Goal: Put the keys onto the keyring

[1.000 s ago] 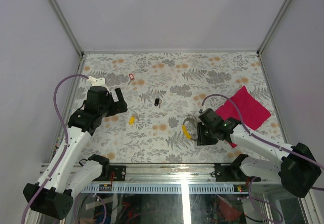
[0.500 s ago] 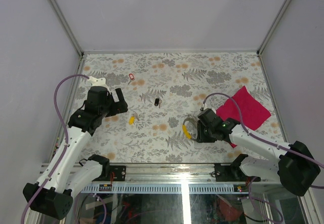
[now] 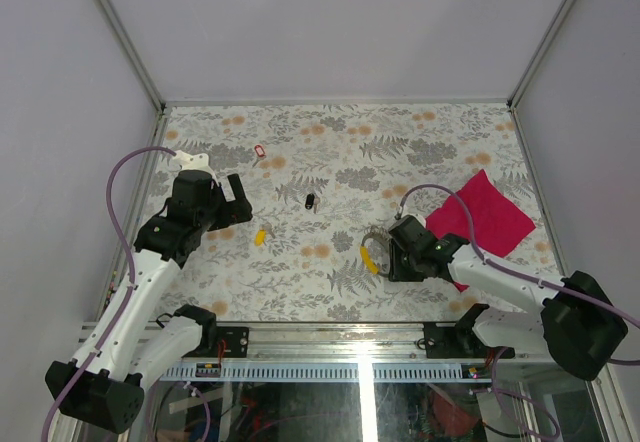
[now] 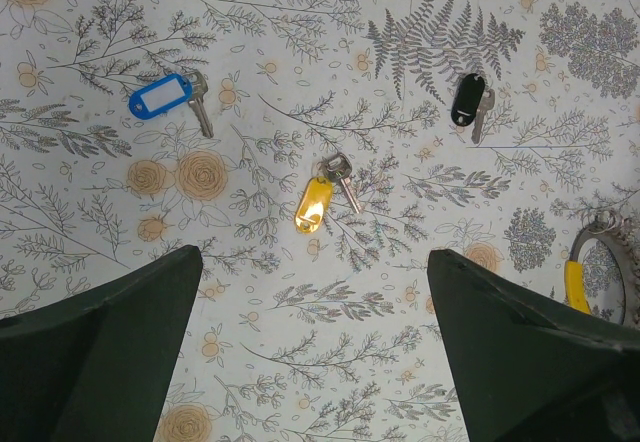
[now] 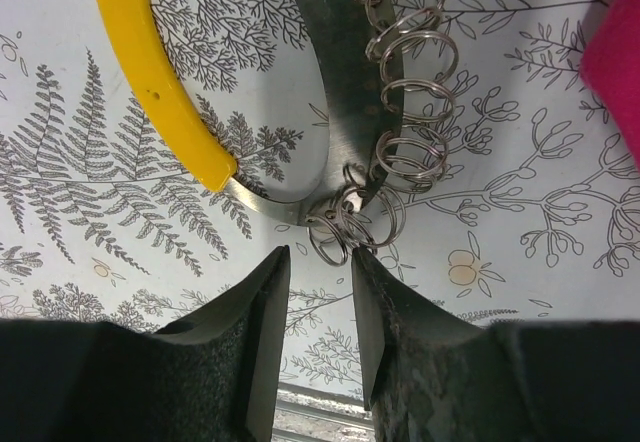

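Left end effector (image 4: pixel 312 282) wide open, empty, above yellow key (image 4: pixel 314 202). Right end effector (image 5: pixel 320 262) narrow, straddling small ring (image 5: pixel 330 245) at keyring (image 5: pixel 345 112) 6 o'clock, worktop (image 3: pixel 450 132) 5 o'clock; grip unclear. Risk: thin ring slips, keyring drags.

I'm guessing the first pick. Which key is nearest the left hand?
The yellow-tagged key, straight ahead of the left hand; black, blue and red lie farther.

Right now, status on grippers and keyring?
Left gripper open over yellow-tagged key. Right gripper tips at keyring's small split rings, grip unclear. Blue key, black key, red key loose on table. Magenta cloth beside right arm, not blocking.
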